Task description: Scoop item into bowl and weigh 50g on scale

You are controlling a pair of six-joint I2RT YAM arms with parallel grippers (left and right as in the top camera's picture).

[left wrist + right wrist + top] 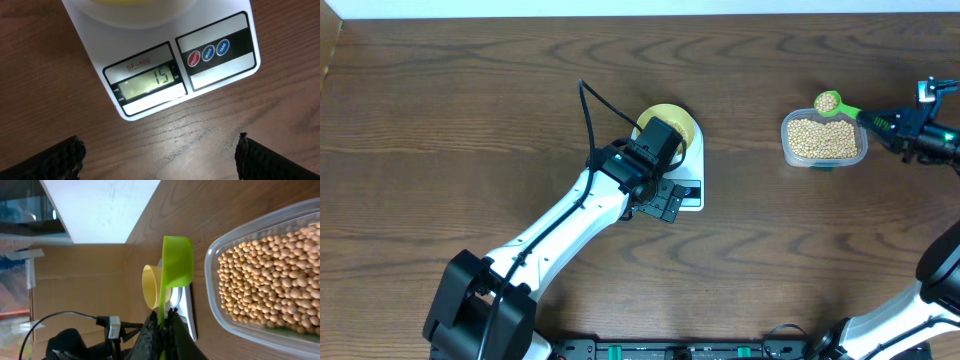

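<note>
A dark wood-grain table point(470, 90) is carrying everything. Toward its far right side, a clear rounded-rectangular plastic tub point(260, 336) is sitting flat. A lime-green measuring scoop point(177, 262) is hanging level over the middle of the tub's far edge, cup facing up. A white board point(620, 6) is running along the table's far edge, and brown cardboard point(75, 280) is standing beyond the table.

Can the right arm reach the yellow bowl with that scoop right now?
Probably, though tightly: bare table lies between scoop and bowl, but the left arm hangs over the bowl's left side, leaving only its right side open.
</note>
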